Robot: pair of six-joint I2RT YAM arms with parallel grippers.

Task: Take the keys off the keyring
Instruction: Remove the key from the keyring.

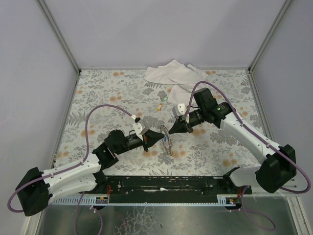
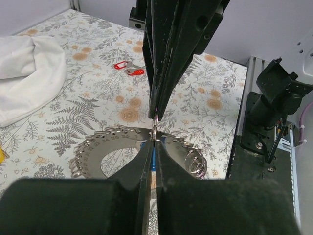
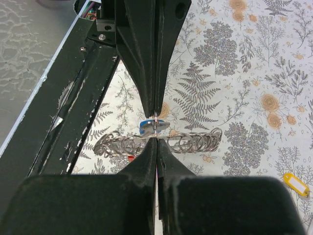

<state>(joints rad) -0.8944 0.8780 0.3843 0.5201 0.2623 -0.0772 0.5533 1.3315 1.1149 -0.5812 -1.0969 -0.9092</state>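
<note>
Top external view: my left end effector (image 1: 159, 136) and right end effector (image 1: 171, 130) meet tip to tip. Both are fully closed, each pinching a thin ring of the keyring (image 1: 168, 144). The keyring hangs above the counter (image 1: 98, 98), well apart from the white cloth (image 1: 173, 73), with a blue key (image 3: 146, 126) attached.

Pale walls (image 1: 161, 29) on three sides, thin grey posts (image 1: 59, 36) in the corners, table (image 1: 98, 93) with a leafy flower pattern, soft light
</note>
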